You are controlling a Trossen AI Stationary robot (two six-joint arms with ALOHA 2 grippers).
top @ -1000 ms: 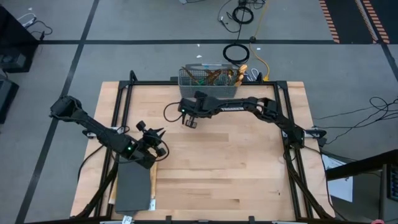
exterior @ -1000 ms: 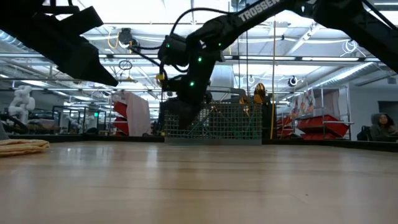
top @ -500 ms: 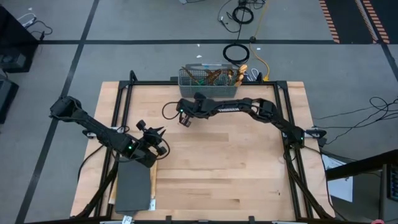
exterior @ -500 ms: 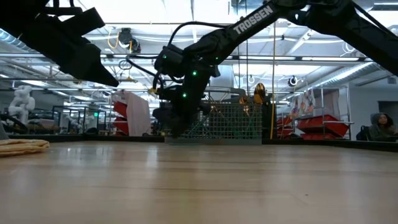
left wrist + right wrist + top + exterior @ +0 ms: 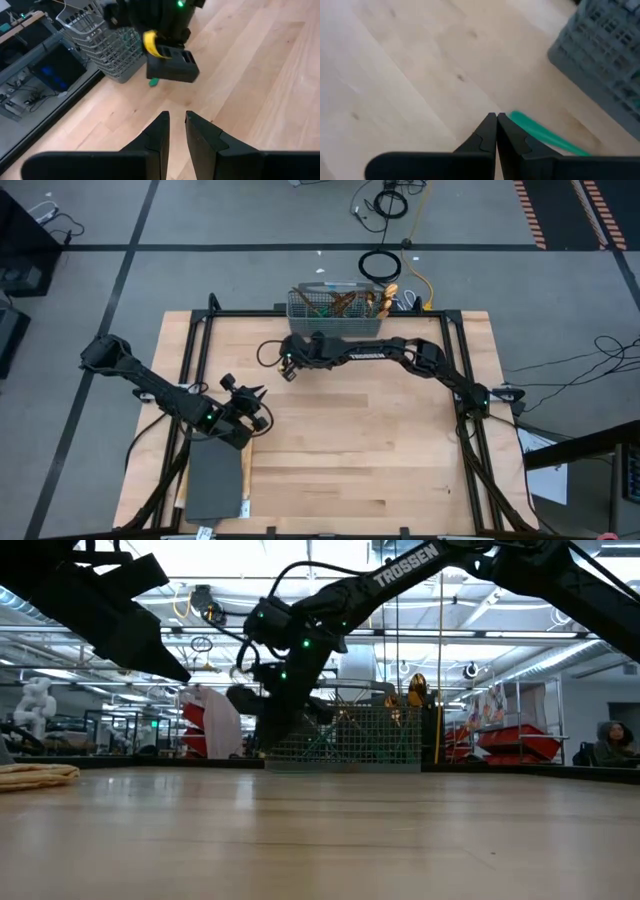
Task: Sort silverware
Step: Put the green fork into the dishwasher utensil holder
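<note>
A grey mesh caddy [image 5: 335, 310] stands at the table's far edge with teal-handled, gold-headed silverware [image 5: 345, 302] upright in it. My right gripper [image 5: 285, 370] is shut, low over the table just in front of the caddy's left corner [image 5: 605, 55]. One teal handle [image 5: 545, 132] shows right beside its fingertips [image 5: 496, 116], and its end also peeks out below the gripper [image 5: 154, 81]. The head of that piece is hidden. My left gripper [image 5: 176, 116] hovers at the table's left, fingers a little apart and empty, pointing at the right gripper. My right gripper has the teal handle's end [image 5: 516, 116] next to the outer side of one finger [image 5: 520, 137], not in the gap between the fingertips. Whether the finger touches the handle, and whether the handle lies on the table, I cannot tell.
A dark grey mat [image 5: 215, 480] with a pale strip along its right edge lies at the near left, close below my left arm. A black frame [image 5: 200, 320] edges the table. Bare wood [image 5: 380, 450] spreads across the middle and the near right.
My right gripper has gone toward the table's left edge, along the front of the caddy to its left corner. It has rolled about its own axis and stayed shut.
</note>
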